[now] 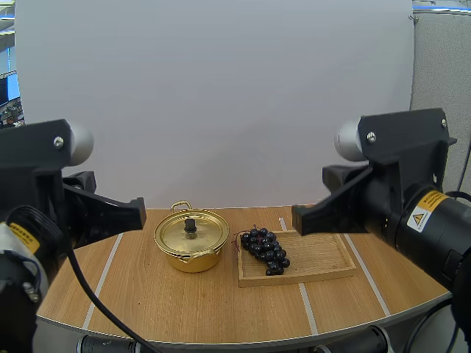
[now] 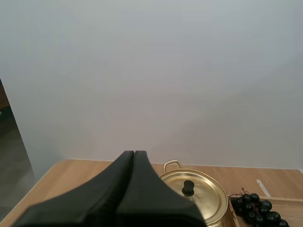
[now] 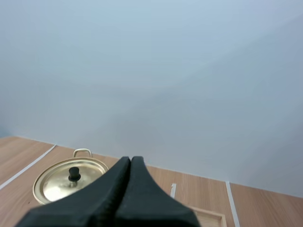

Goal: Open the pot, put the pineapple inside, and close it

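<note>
Black left fingers together, aloft near pot

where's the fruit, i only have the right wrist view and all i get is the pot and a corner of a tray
Observer: The fruit is a bunch of grapes. It lies on the wooden tray, at the end nearest the pot.
Operator: does the tray touch the pot
Observer: No, they stand apart, with the table showing between them.
Operator: what's the left arm doing
Observer: The left end effector is shut on nothing. It is held above the table, short of the pot on the side away from the tray.
</note>
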Robot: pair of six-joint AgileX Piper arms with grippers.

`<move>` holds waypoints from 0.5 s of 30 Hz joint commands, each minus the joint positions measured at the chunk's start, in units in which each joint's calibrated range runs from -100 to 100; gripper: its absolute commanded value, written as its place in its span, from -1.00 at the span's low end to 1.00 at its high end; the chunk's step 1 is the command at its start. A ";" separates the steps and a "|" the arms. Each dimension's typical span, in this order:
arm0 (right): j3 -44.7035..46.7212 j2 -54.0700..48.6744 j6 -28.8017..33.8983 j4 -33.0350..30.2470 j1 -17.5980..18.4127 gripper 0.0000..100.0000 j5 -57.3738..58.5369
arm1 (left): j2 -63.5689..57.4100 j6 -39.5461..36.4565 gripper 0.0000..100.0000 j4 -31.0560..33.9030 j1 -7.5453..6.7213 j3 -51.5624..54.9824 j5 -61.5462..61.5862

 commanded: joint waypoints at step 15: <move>10.97 -0.41 0.14 -4.70 -0.32 -1.00 -14.30 | -0.16 -1.18 -1.00 9.38 -0.91 16.08 -27.46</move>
